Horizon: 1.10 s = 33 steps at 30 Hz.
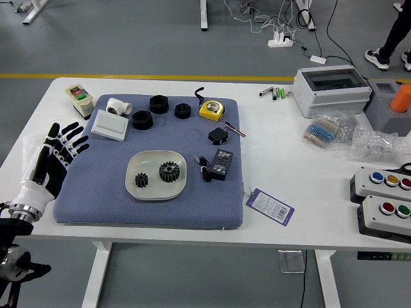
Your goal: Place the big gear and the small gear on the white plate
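My left hand [64, 145] is over the left edge of the blue mat, fingers spread and holding nothing, a good way left of the plate. The white plate [156, 193] lies on the mat. On it rest the big gear [169, 171], toward the right side, and the small gear [141, 180], toward the left; the two black gears do not touch.
Behind the plate on the blue mat [122, 212] are black rings [142, 120], a white box [110, 126], a white pipe fitting [119, 106] and a yellow tape measure [211, 110]. A black adapter [221, 165] is right of it. Button boxes [387, 216] stand far right.
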{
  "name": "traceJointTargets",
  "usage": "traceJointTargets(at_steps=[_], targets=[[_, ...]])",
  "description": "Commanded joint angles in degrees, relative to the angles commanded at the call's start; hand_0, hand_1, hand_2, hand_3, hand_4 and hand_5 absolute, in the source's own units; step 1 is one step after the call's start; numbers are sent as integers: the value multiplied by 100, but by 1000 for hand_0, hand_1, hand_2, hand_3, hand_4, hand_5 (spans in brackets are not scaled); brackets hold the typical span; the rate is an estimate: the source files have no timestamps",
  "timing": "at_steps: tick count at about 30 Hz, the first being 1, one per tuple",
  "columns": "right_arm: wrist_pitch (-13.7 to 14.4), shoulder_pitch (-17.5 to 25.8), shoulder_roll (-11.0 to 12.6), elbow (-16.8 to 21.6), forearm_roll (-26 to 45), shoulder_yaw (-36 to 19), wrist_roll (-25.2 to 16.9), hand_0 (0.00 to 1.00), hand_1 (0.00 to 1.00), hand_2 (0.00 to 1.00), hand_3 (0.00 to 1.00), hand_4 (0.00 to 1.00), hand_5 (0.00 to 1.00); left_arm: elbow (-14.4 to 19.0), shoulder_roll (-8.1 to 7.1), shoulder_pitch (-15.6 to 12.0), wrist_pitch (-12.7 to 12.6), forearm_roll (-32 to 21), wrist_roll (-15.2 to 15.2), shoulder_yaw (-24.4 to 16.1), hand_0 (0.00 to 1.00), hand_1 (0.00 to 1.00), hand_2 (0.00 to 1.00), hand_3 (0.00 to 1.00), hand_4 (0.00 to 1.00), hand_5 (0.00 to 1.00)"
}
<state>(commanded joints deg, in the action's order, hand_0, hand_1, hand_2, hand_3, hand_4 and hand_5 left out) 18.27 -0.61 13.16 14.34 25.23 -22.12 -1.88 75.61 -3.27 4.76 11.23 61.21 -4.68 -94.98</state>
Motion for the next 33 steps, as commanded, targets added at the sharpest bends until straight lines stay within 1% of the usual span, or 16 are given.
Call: traceJointTargets(at_steps=[27, 28, 33], targets=[[5, -23, 5, -4, -18, -29, 2, 691, 712, 747, 564, 792, 645, -30, 12, 15, -70, 46, -5, -39, 811, 807, 853, 789, 972, 854], [5, -23, 5, -4, -18, -29, 2, 691, 712, 747, 564, 793, 645, -34, 13, 17, -73, 44, -5, -39, 800, 789, 842, 789, 972, 855], [3, -22, 10, -6, -22, -33, 2, 691, 712, 747, 564, 793, 645, -39, 11, 9, -109, -12, -29, -42, 800, 789, 842, 789, 972, 855]])
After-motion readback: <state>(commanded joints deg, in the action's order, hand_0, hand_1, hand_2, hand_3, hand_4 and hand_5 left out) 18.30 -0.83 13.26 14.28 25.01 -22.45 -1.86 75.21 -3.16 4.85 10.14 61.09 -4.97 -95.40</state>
